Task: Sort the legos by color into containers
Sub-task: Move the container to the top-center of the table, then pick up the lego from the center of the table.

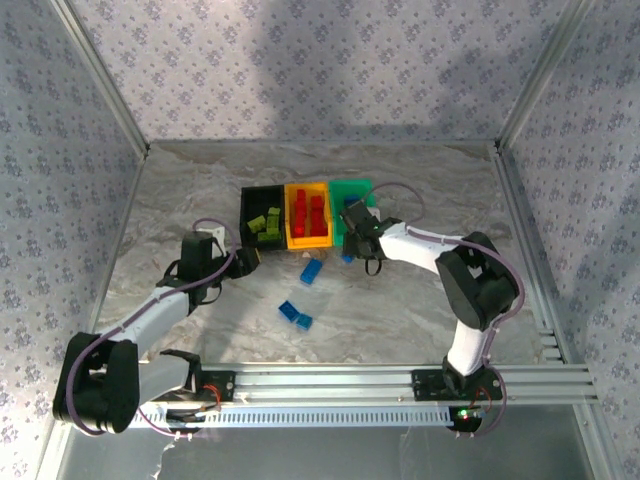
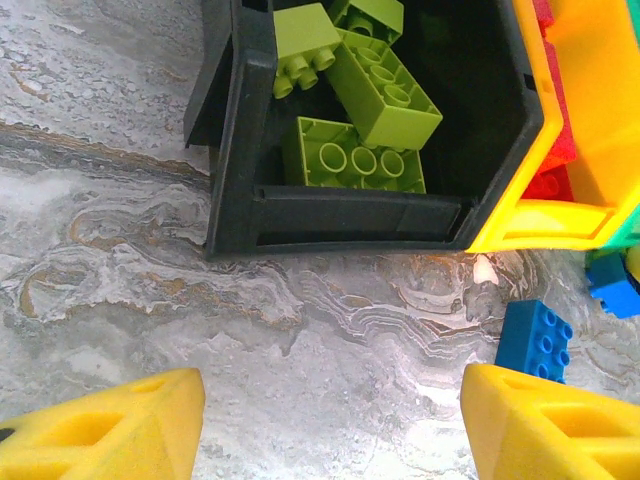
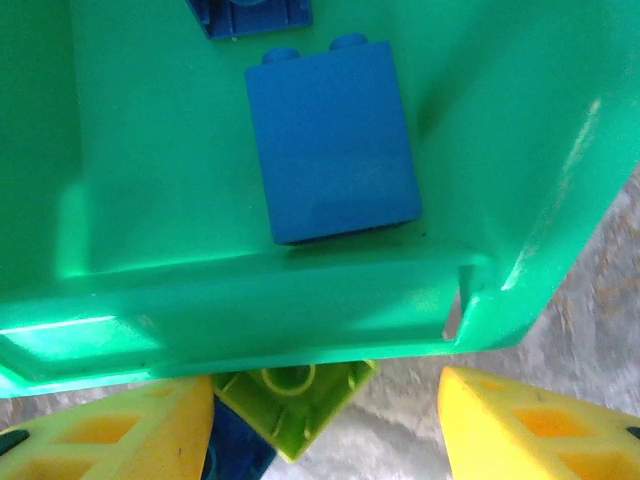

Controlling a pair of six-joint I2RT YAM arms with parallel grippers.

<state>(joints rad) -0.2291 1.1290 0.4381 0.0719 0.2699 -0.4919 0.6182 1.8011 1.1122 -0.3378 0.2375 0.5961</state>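
The right claw hangs released, yellow fingers spread, with a lime green brick lying between them nearer one finger, tucked under the near rim of the green bin, where a blue brick sits just ahead. To lift that lime brick cleanly, I judge the claw should centre on it and close low, clear of the rim and of the blue piece beside it. The left claw, also released over bare worktop, faces the black bin of lime bricks, while the top view adds loose blue bricks between both claws.
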